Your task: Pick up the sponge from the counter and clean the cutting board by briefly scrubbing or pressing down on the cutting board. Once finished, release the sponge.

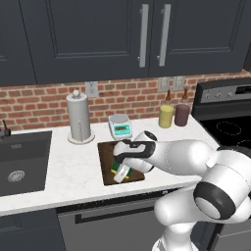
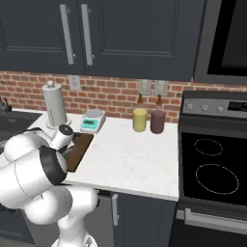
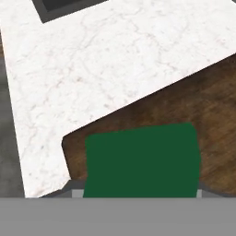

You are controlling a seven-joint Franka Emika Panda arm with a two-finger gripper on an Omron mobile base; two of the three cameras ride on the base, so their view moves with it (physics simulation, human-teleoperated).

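The dark brown cutting board (image 1: 105, 159) lies on the white counter (image 1: 73, 166) near its front edge. My gripper (image 1: 119, 175) points down over the board's front part and is shut on the sponge (image 1: 117, 171), whose yellow body and green layer show between the fingers. In the hand view the sponge's dark green face (image 3: 140, 161) sits low on the board (image 3: 209, 106), close to the board's corner, with counter (image 3: 92, 69) beyond. From the right base view, my own arm hides the gripper and only the board's right side (image 2: 81, 147) shows.
A paper towel holder (image 1: 79, 117) and a kitchen scale (image 1: 120, 128) stand behind the board. A yellow bottle (image 1: 166, 115) and a dark red bottle (image 1: 182, 113) stand at the back right. The sink (image 1: 19, 164) is to the left, the stove (image 1: 230, 127) to the right.
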